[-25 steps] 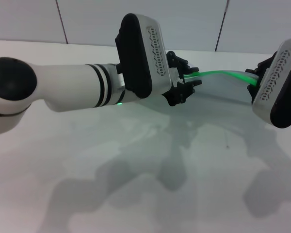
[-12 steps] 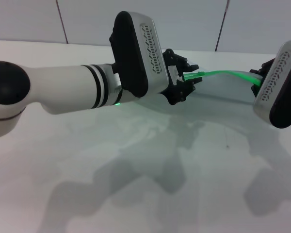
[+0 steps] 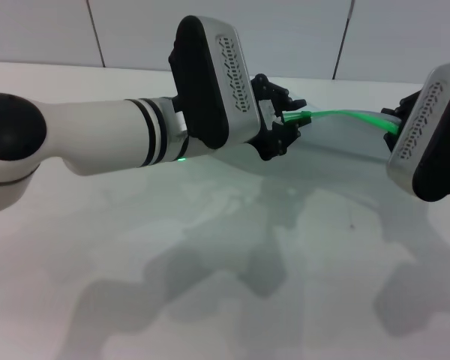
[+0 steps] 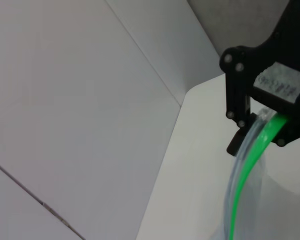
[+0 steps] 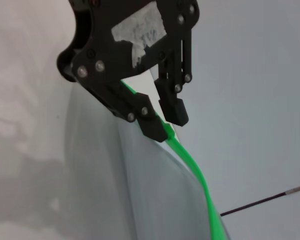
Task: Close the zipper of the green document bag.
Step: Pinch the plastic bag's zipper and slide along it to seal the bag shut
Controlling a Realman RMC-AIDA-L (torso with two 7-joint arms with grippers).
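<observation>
So the large flat pouch of translucent pale blue-grey plastic point(image 3: 345, 139) is held up off the white table point(image 3: 210, 247) between both arms, with its thin bright green zipper strip point(image 3: 345, 115) running along the top edge. The left gripper point(image 3: 291, 120) is pinched on the strip's near end, black fingers point(image 5: 165, 120) clamped right on the green in the right wrist view. The right gripper point(image 4: 262, 117) is at the far end, closed on the bag's edge where green strip and clear plastic go in between its black jaws
</observation>
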